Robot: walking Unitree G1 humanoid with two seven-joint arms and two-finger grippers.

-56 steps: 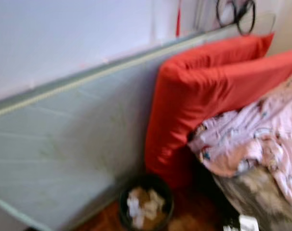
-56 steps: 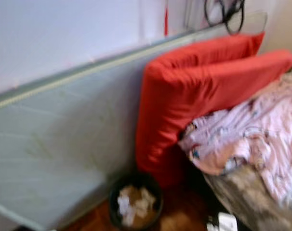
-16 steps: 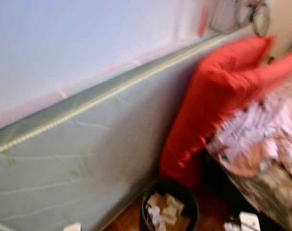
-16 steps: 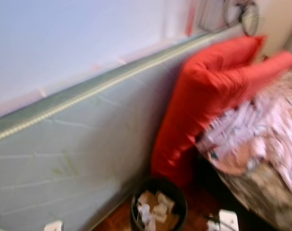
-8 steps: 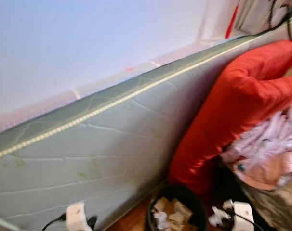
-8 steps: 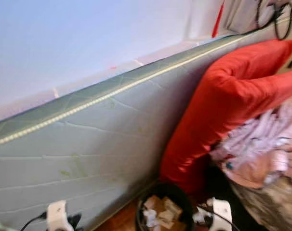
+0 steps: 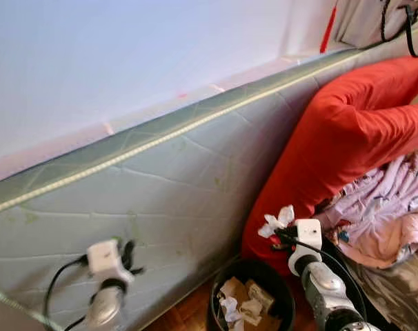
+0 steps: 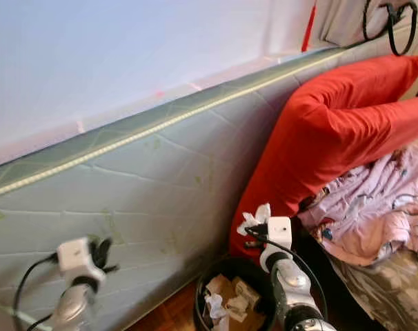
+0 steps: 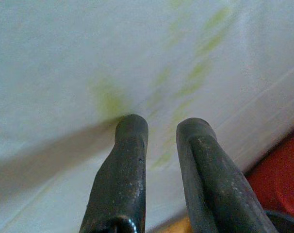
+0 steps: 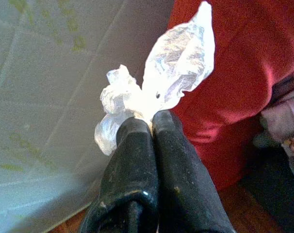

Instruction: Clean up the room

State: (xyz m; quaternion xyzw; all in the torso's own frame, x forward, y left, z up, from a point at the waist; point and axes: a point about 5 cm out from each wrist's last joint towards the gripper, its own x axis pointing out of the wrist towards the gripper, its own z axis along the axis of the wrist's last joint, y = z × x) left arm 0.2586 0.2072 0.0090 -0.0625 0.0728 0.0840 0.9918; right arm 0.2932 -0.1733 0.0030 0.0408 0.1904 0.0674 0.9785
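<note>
My right gripper is shut on a crumpled white plastic wad, which sticks out past the fingertips in the right wrist view. It hangs just above the far rim of a black waste bin that holds crumpled paper and card scraps. The bin stands on the wooden floor at the foot of the red cushion. My left gripper is raised in front of the grey mattress, open by a narrow gap, with nothing between its fingers.
A grey-green mattress leans on its edge against the white wall. One folded red cushion stands to the right of it, with a pink patterned blanket heaped on a bed. Black cables hang at the top right.
The camera has shifted and steadied. Both arms have risen into view, the right one carrying the white wad up over the bin, the left one up in front of the mattress.
</note>
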